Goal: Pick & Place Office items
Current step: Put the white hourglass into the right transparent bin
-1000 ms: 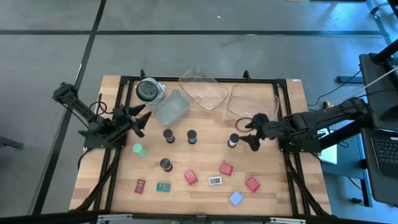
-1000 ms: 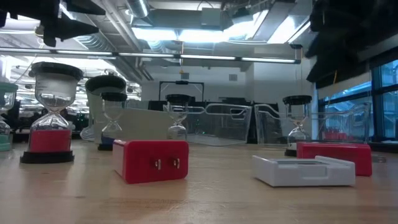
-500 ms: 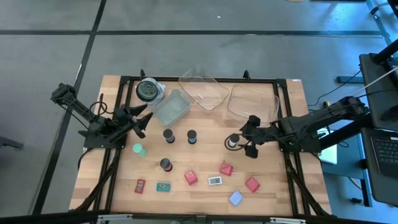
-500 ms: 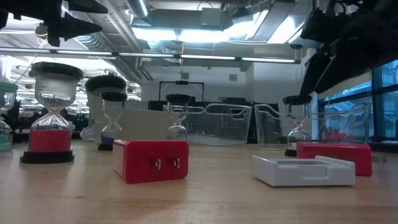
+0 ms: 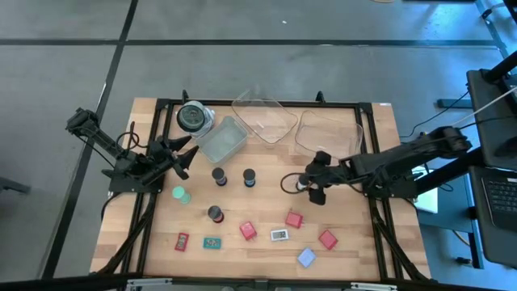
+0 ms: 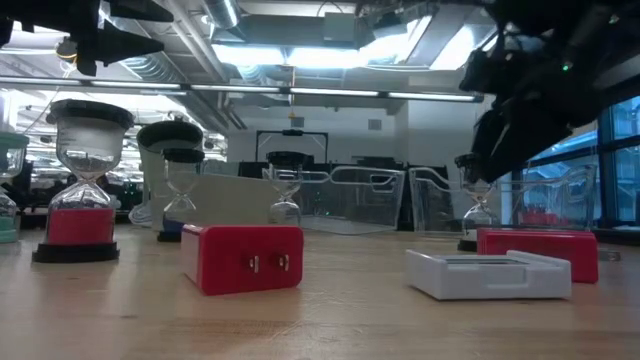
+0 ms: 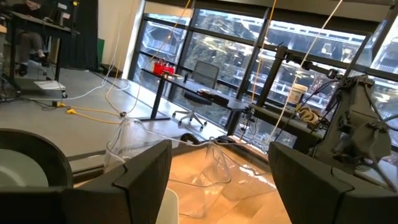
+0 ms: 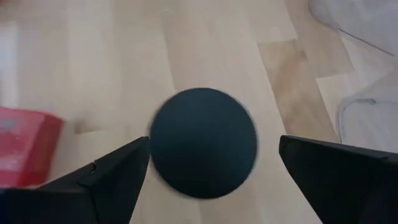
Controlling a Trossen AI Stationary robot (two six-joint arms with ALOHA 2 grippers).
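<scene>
The office items lie scattered on the wooden table [image 5: 153, 218]. They include small sand timers with black tops [image 5: 219, 175] [image 5: 249, 177] [image 5: 215, 213], red blocks [image 5: 248, 231] [image 5: 327, 239] and flat pieces [image 5: 279, 235] [image 5: 212, 242]. My right gripper [image 5: 312, 179] is open and slants down. One finger stands on each side of another black-topped timer [image 5: 300, 183], without touching it. In the right wrist view that timer's round top [image 8: 204, 142] fills the gap of the right gripper [image 8: 214, 144]. My left gripper [image 5: 184, 156] waits open and level at the table's left, above the wood.
Clear trays [image 5: 265, 118] [image 5: 327, 133] [image 5: 222, 139] and a round jar with a dark lid [image 5: 192, 119] stand along the far side. A red block [image 5: 293, 219] lies just nearer than the right gripper. A green-topped timer [image 5: 181, 194] stands near the left gripper.
My right gripper has come down and gone toward the table's left, rolling as it went. Its open fingers now stand around the black-topped timer, which has kept its place. Its gap has stayed the same.
</scene>
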